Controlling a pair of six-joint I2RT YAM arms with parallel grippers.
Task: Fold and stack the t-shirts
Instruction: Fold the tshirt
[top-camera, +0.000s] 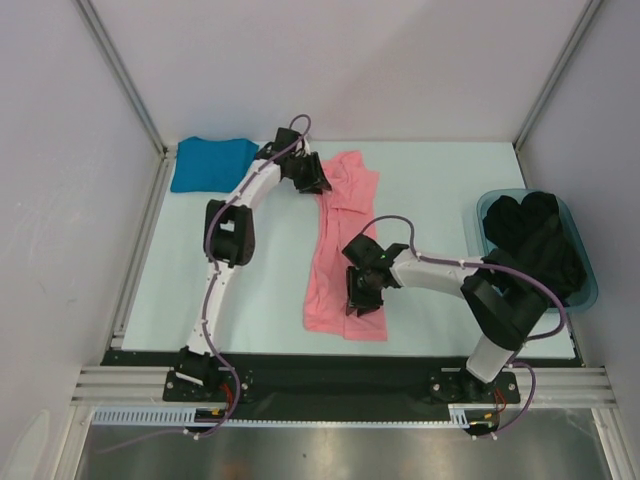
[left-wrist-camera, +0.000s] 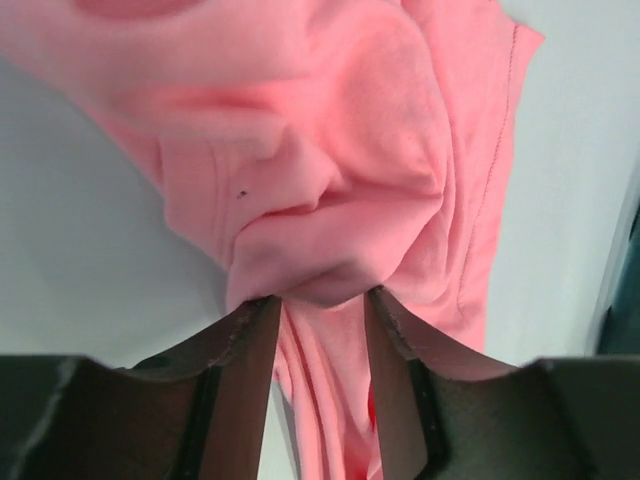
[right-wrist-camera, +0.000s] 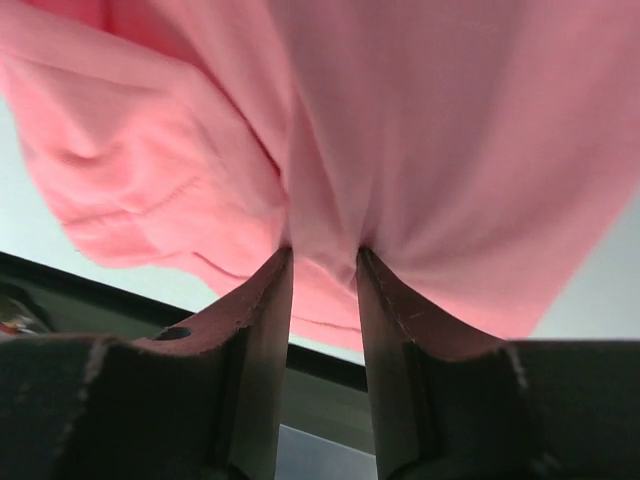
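Observation:
A salmon pink t-shirt (top-camera: 331, 255) lies as a long narrow strip running from the back of the table toward the front edge. At its far end, my left gripper (top-camera: 316, 180) is part open on a bunched fold of it (left-wrist-camera: 330, 130), with fabric filling the gap between the fingertips (left-wrist-camera: 320, 295). My right gripper (top-camera: 360, 292) is part open on the same t-shirt near its front end, and a pleat of pink cloth (right-wrist-camera: 450, 130) lies between the tips (right-wrist-camera: 323, 252). A bright teal-blue t-shirt (top-camera: 210, 163) lies folded at the back left corner, apart from both grippers.
At the right side stands a translucent teal tub (top-camera: 590, 292) holding a heap of dark clothing (top-camera: 535, 240), with the right arm's elbow just in front of it. The table's dark front rail (top-camera: 330, 358) runs below the pink shirt's hem.

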